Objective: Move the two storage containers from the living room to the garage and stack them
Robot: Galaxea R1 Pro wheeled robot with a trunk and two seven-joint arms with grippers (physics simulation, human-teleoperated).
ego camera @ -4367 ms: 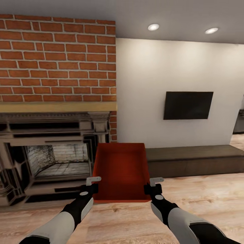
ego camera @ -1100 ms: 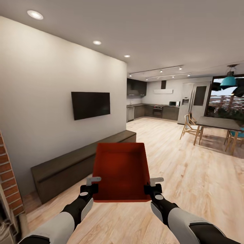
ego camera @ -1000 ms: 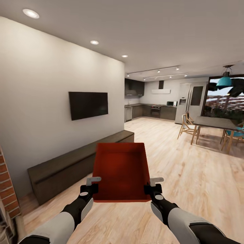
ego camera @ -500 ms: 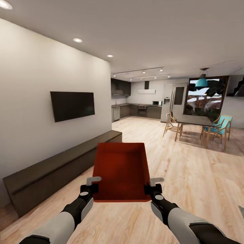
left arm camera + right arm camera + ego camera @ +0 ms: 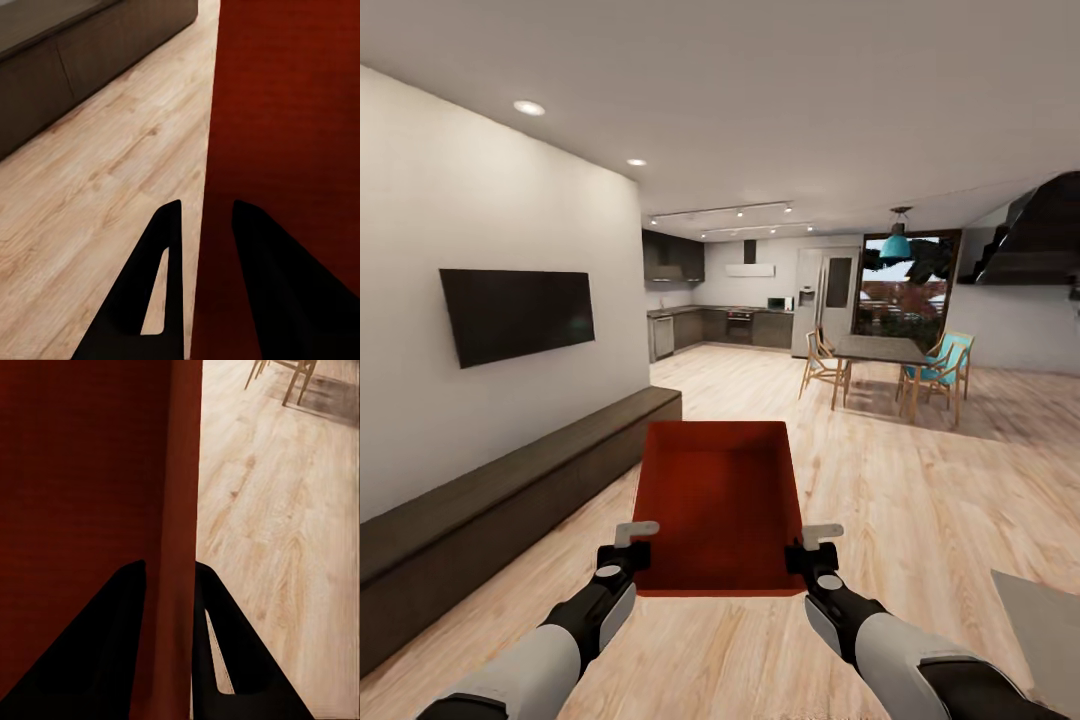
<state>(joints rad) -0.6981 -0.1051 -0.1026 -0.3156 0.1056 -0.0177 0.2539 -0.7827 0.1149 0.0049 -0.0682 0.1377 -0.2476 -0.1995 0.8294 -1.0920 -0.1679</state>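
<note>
One light wood plank floor (image 5: 920,500) runs past a wall TV (image 5: 517,313) and low dark bench (image 5: 490,500) toward a kitchen. Left hand (image 5: 628,545) and right hand (image 5: 812,548) each pinch a side wall of the empty storage container (image 5: 718,505), held mid-air.

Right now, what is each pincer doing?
Left pincer: shut on the bin's left wall.
Right pincer: shut on its right wall.

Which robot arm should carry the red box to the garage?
Probably both. The left gripper fingers straddle the red box on its left wall, and the right gripper fingers straddle its right wall. The box hangs tilted above the wood floor.
</note>
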